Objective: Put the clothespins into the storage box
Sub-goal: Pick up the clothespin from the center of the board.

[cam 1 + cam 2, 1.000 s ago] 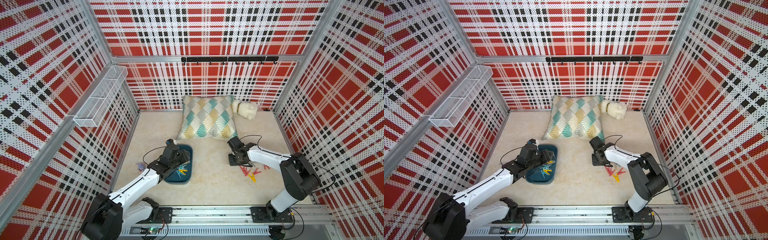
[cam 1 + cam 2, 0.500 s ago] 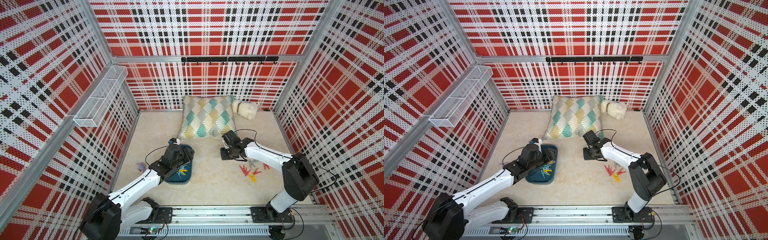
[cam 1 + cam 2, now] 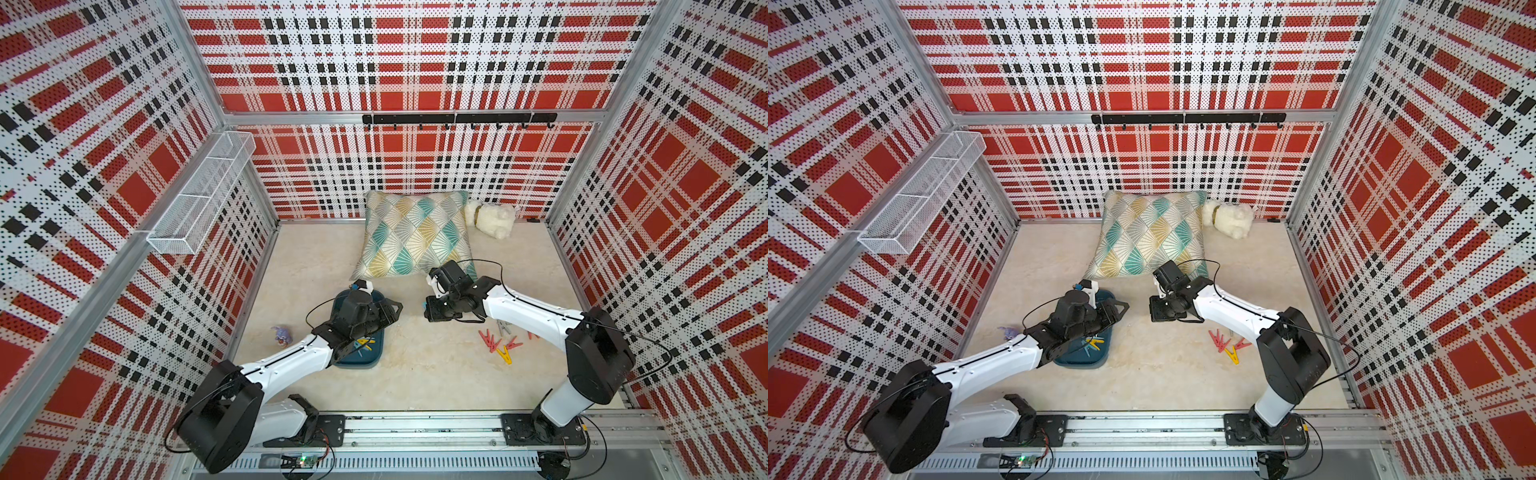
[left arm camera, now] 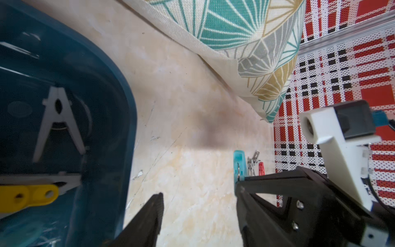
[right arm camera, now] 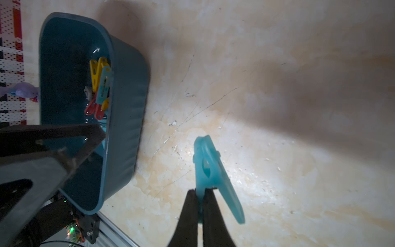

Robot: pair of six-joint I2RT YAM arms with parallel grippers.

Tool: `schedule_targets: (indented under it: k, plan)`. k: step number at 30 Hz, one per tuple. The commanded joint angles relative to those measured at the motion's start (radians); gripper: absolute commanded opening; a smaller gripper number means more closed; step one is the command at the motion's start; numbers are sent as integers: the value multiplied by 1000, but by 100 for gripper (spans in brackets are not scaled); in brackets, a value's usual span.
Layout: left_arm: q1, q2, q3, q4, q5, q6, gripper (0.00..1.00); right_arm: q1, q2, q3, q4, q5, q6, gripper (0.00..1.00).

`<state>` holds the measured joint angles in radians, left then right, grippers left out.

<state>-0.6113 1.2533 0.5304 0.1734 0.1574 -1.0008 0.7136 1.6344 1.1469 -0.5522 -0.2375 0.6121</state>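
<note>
Just beside the storage box (image 3: pixel 357 365), in a top view, the left gripper (image 3: pixel 394 310) sits close to the right gripper (image 3: pixel 429 310). Left wrist view: its jaws are parted and empty. Right wrist view: the right gripper pinches a teal clothespin (image 5: pixel 210 166) near the box. The arms could collide, dropping it outside.

Pillow (image 3: pixel 413 235), plush toy (image 3: pixel 492 218), wire basket (image 3: pixel 199 195)

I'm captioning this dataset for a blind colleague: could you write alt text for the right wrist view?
The right gripper holds a teal clothespin pinched between its black fingers above a scuffed beige tabletop. To one side stands the dark teal storage box, with yellow, teal and red clothespins lying inside.
</note>
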Motion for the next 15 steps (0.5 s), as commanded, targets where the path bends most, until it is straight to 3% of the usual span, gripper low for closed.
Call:
schedule_targets:
  k: [1, 15]
  plan:
    - [-17, 23, -7, 94, 24, -28, 61, 21, -18, 4, 54, -82, 33, 0]
    - [-53, 69, -3, 151, 48, -59, 56, 83, -1, 36, 108, -111, 77, 0]
